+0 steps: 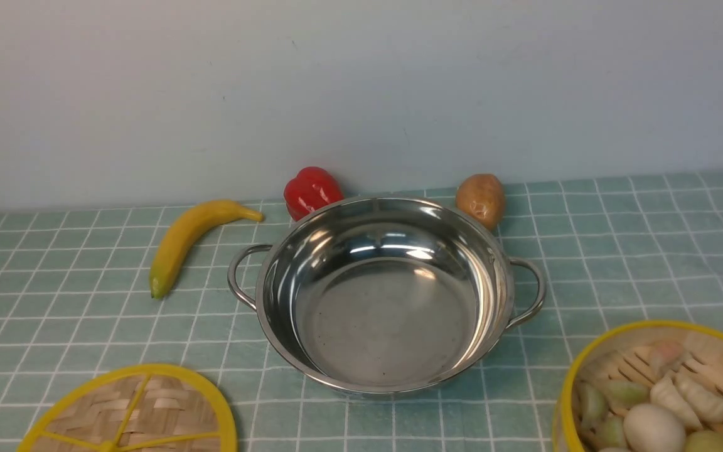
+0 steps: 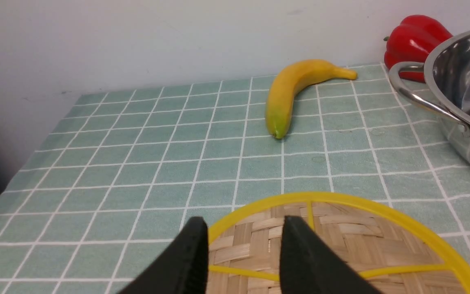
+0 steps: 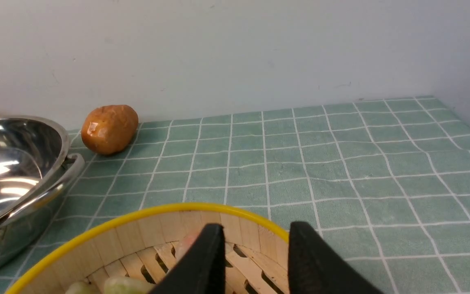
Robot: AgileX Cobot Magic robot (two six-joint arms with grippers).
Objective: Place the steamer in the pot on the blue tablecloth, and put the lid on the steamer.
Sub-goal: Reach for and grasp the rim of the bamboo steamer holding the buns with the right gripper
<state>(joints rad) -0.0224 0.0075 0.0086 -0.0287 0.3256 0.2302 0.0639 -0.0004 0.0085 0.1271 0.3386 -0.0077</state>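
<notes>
- The left tool (image 2: pixel 245 222) is hanging spread over the flat woven-bamboo lid with a yellow rim (image 2: pixel 341 241), gripping nothing.
- The right tool (image 3: pixel 256 226) is hanging spread over the round yellow-rimmed bamboo steamer (image 3: pixel 137 232), gripping nothing.
- The steamer is carrying pale dumplings (image 1: pixel 703 398) and a white egg (image 1: pixel 653 430).
- Farther back, the shiny steel pot (image 1: pixel 386 314) is sitting bare inside on the teal-blue checked tablecloth (image 1: pixel 619 251).

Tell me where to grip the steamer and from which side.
Probably pinch the wall of the steamer at the yellow rim, right gripper coming from above, one finger inside, one outside: the wall is thin and upright, and food fills the middle.
</notes>
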